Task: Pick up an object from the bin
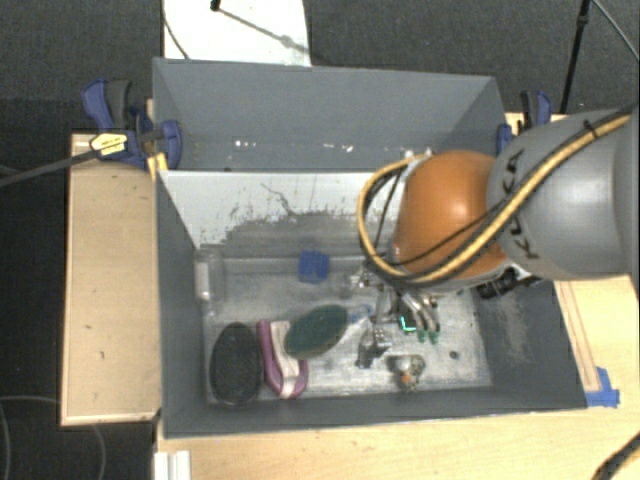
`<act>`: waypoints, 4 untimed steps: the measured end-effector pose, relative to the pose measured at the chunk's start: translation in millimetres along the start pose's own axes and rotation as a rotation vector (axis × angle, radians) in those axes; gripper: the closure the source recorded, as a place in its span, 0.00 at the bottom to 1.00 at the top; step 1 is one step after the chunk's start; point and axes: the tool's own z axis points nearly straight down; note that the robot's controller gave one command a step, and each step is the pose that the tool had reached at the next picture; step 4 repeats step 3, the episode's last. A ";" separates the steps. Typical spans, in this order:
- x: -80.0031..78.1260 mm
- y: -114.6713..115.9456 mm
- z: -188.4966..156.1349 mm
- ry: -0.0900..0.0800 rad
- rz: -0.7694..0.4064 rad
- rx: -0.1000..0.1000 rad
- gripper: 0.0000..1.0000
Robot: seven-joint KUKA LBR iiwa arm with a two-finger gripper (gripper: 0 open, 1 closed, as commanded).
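My gripper (398, 316) hangs low over the bin floor right of centre, just below the orange cover. A dark green oval thing (316, 330) lies flat immediately to its left. A small round metallic piece (407, 370) sits on the floor just in front of the gripper. A small blue block (314, 265) rests further back and to the left, near the rear wall. I see nothing gripped.
At the front left lie a black oval brush-like thing (235, 363) and a pink and purple item (281, 358) side by side. A clear tube (203, 276) stands by the left wall. The arm and its cables cover the bin's right rear part.
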 end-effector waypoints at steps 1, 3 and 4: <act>-19.5 6.3 64.0 -0.013 0.101 -0.002 0.00; -22.7 10.3 -73.7 -0.015 0.150 -0.003 1.00; -22.7 10.3 -73.7 -0.015 0.150 -0.003 1.00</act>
